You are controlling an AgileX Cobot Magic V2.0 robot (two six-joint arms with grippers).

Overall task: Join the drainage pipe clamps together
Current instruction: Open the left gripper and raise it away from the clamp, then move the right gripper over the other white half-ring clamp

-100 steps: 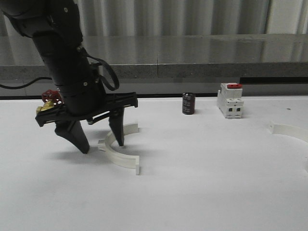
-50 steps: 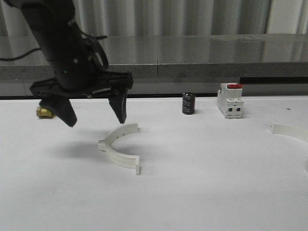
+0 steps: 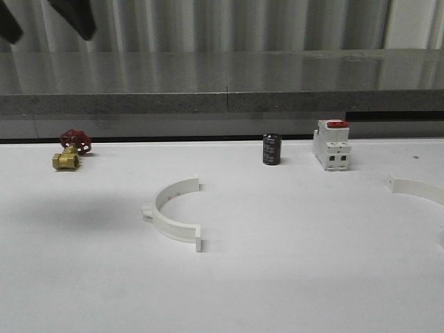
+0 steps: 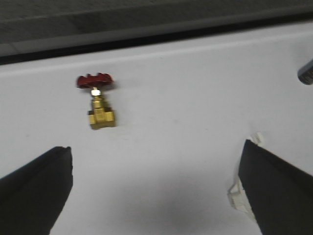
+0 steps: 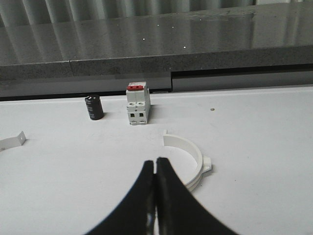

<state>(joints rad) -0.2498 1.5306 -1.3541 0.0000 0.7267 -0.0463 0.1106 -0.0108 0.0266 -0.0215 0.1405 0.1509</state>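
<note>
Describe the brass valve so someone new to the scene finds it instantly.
Start at the white table and follow its far edge to the left end. The brass valve stands there alone, well left of the black cylinder. Only it has a gold body under a dark red handwheel.

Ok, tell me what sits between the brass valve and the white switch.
In the front view, the small black cylinder stands between the brass valve and the white switch, close to the switch.

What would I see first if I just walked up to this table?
Probably the white half-ring lying alone in the middle of the white table. Next, the little brass valve with a red wheel at the back left, and the white switch with a red top at the back right.
</note>
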